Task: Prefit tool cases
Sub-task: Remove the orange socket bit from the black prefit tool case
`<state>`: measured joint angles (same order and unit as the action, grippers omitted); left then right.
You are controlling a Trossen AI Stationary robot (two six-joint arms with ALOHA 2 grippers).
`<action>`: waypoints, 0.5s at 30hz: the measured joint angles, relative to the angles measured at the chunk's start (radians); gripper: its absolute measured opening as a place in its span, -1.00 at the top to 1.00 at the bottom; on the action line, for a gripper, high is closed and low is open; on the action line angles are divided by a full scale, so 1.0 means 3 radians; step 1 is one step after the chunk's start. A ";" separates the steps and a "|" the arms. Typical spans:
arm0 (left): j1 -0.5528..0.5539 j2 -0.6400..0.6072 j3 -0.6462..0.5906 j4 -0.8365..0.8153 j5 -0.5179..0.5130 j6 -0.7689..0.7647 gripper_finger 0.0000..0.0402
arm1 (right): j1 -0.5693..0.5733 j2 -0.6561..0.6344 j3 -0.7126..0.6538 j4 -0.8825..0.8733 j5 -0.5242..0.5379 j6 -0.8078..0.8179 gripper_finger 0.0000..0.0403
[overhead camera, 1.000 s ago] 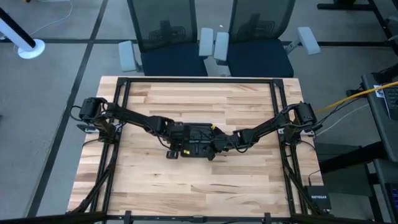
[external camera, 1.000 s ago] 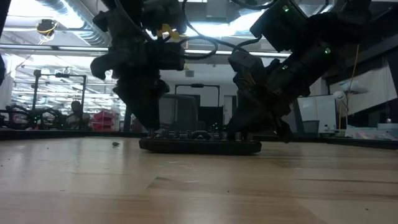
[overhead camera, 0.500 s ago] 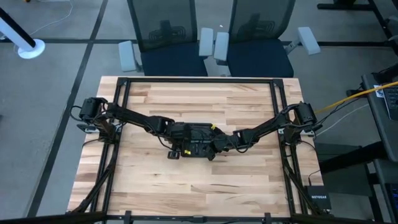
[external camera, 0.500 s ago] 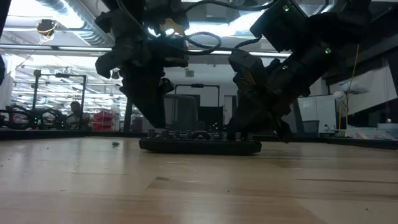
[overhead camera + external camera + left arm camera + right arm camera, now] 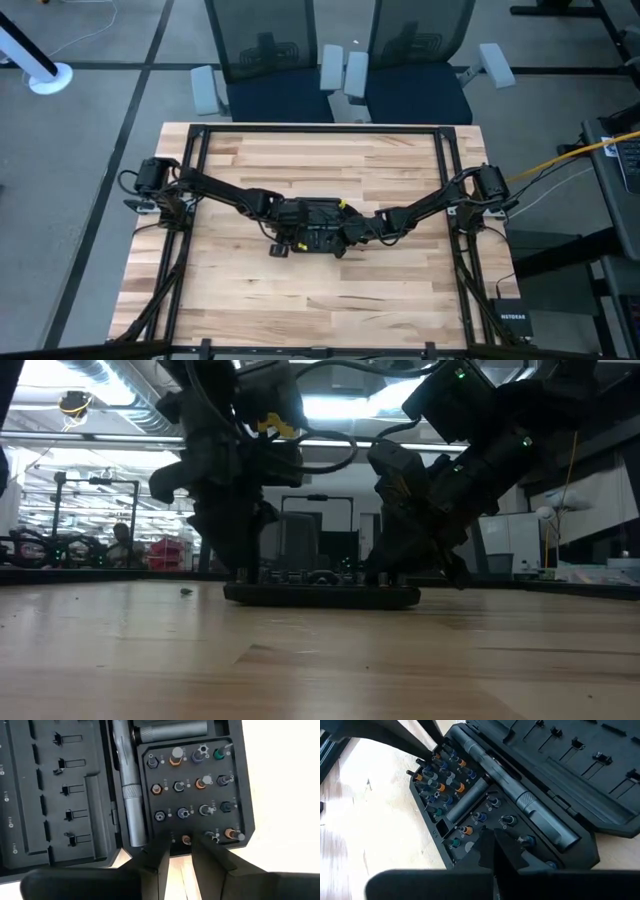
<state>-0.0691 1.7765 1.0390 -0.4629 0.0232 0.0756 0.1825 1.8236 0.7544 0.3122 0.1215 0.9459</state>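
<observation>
Left gripper (image 5: 181, 851) lowered onto tool case (image 5: 125, 790) edge | right gripper (image 5: 495, 851) unmoved

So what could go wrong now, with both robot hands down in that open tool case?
The left gripper jaws straddle a bit in the tool case edge row; a skewed push could jam it or nudge the neighbouring bits. The right gripper, jaws shut, presses on the case; if it slips, the case may slide on the table. The two arms are close and could bump.

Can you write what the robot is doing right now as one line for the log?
tool case: open flat on table | left hand: fingers apart over bit slots | right hand: shut, pressing case | bits: seated
</observation>
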 joint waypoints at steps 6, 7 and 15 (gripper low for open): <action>-0.0001 0.0013 0.0077 -0.0135 0.0003 -0.0062 0.95 | 0.0000 0.0000 0.0000 0.0001 0.0003 -0.0001 1.00; -0.0001 0.0013 0.0100 -0.0164 -0.0013 -0.0067 0.96 | 0.0000 0.0000 0.0001 0.0000 0.0004 -0.0001 1.00; -0.0001 -0.0130 0.0244 -0.0254 -0.0130 -0.0080 1.00 | 0.0000 -0.0003 0.0005 -0.0032 0.0004 0.0077 1.00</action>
<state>-0.0692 1.7374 1.1122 -0.5392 -0.0158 0.0517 0.1827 1.8226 0.7559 0.3027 0.1226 0.9689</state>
